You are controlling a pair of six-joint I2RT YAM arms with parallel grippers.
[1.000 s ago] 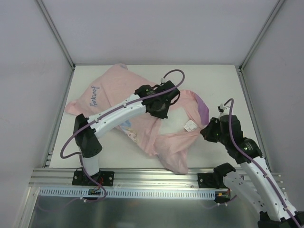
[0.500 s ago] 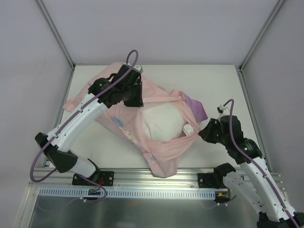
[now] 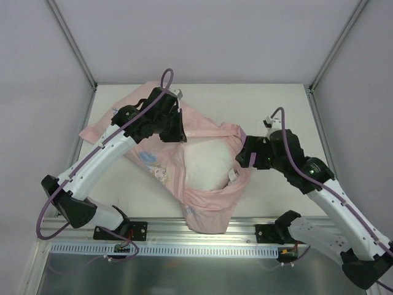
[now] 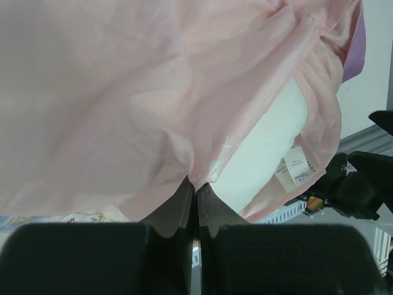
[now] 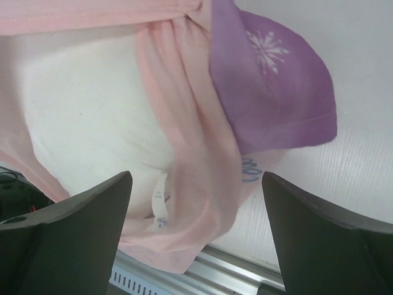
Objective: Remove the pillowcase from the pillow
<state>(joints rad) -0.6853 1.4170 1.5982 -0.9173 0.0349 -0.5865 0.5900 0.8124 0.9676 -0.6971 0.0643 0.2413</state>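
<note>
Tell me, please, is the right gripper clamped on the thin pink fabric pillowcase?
No, the right gripper stands wide open, its fingers spread apart with the pillowcase and plump white pillow visible between them.

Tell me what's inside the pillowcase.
The white pillow shows through the open mouth of the pillowcase, exposed in the middle. The rest of it is covered by the pink fabric, so how far it reaches inside cannot be seen.

A white table [image 3: 270,104] carries a crumpled pink pillowcase [image 3: 209,200], which sprawls from the far left toward the near edge. The pillowcase's near end reaches over the metal rail [image 3: 73,228] there. A white pillow [image 3: 206,161] shows in its open mouth, and a purple corner of the pillowcase hangs above the table at the right.
</note>
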